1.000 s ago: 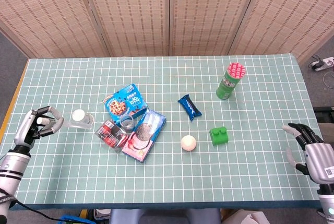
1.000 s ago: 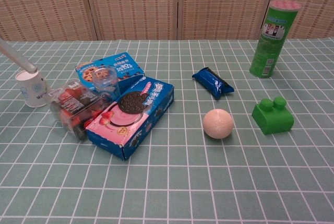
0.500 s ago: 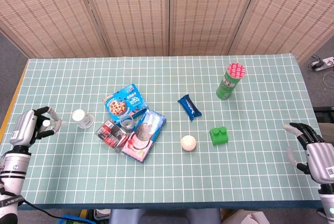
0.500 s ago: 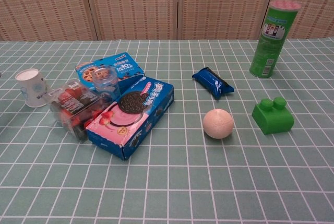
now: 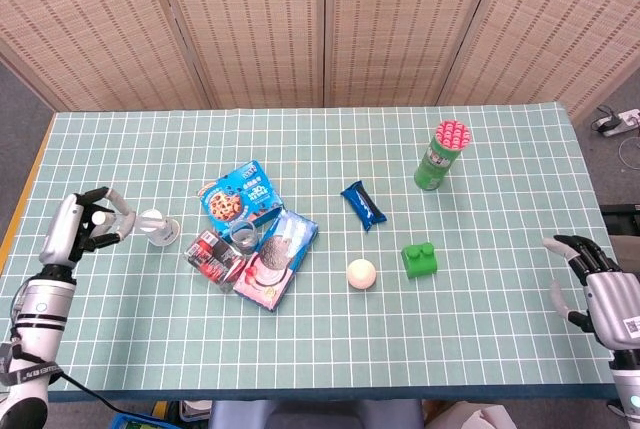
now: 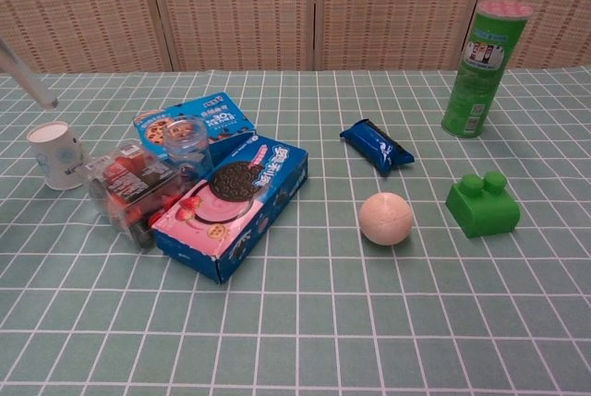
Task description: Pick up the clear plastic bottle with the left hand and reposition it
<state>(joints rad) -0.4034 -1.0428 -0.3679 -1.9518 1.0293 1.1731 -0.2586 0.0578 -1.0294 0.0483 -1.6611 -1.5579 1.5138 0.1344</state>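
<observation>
The clear plastic bottle (image 5: 243,235) (image 6: 185,139) stands among the snack packs at mid-left, between a blue cookie box (image 5: 240,196) (image 6: 196,121) and a blue Oreo box (image 5: 277,258) (image 6: 235,205). My left hand (image 5: 88,227) hovers near the table's left edge, well left of the bottle, with its fingers closed around a pale stick. Its fingertips (image 5: 128,221) nearly reach a white paper cup (image 5: 154,226) (image 6: 55,153). In the chest view only the end (image 6: 24,78) of that stick shows. My right hand (image 5: 598,290) is open by the right edge.
A clear pack of red snacks (image 5: 211,254) (image 6: 131,190) lies against the bottle's near side. Further right are a dark blue wrapper (image 5: 363,205) (image 6: 376,146), a pale ball (image 5: 361,274) (image 6: 386,219), a green block (image 5: 421,259) (image 6: 482,204) and a green canister (image 5: 441,155) (image 6: 484,67).
The left hand had pulled back leftwards from the white cup; now it has come back right towards the cup. The right hand is still.
</observation>
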